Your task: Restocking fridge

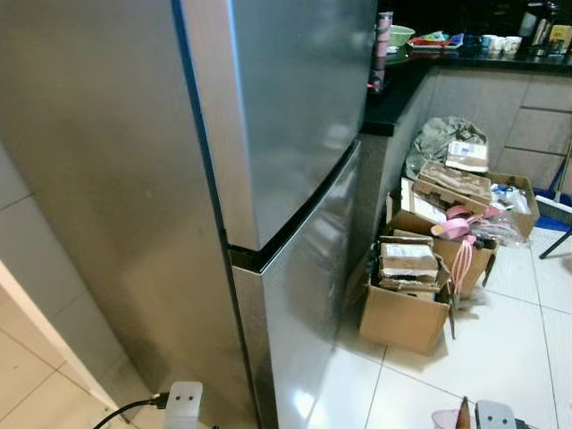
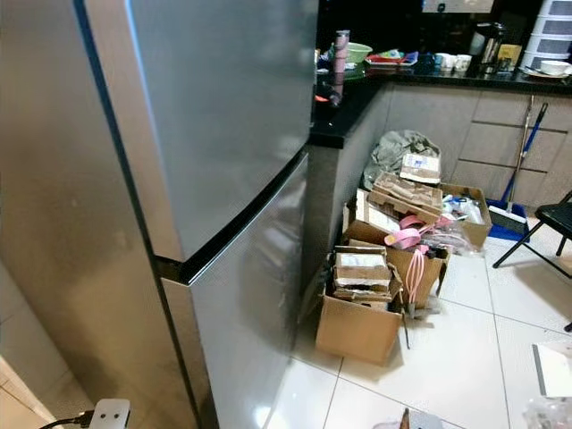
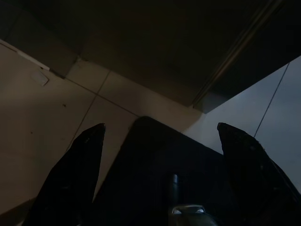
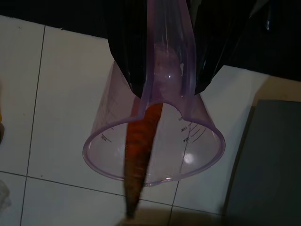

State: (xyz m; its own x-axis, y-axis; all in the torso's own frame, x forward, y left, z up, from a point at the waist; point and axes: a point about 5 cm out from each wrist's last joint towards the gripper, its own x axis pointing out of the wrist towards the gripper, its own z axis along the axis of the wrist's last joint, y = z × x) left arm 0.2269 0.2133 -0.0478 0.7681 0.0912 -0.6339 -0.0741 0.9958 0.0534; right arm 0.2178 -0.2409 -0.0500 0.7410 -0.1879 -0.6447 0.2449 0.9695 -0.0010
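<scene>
The tall steel fridge [image 1: 179,179] stands close in front of me with both doors closed. My right gripper [image 4: 169,52] is shut on the handle of a clear purple measuring cup [image 4: 155,146], which holds an orange carrot [image 4: 138,155] over white floor tiles. The cup's rim and the carrot's tip [image 1: 462,414] peek in at the lower right of the eye views. My left gripper [image 3: 160,127] hangs low beside the fridge in shadow. Its fingers [image 3: 84,160] are spread open with nothing between them. Its wrist with a black cable [image 1: 183,400] sits at the fridge's foot.
Open cardboard boxes [image 1: 407,295] full of packets and pink items crowd the floor right of the fridge, against a black counter [image 1: 393,98] that carries dishes. A broom [image 2: 518,170] and a black chair [image 2: 550,228] stand farther right. White tiles [image 1: 500,349] lie in front.
</scene>
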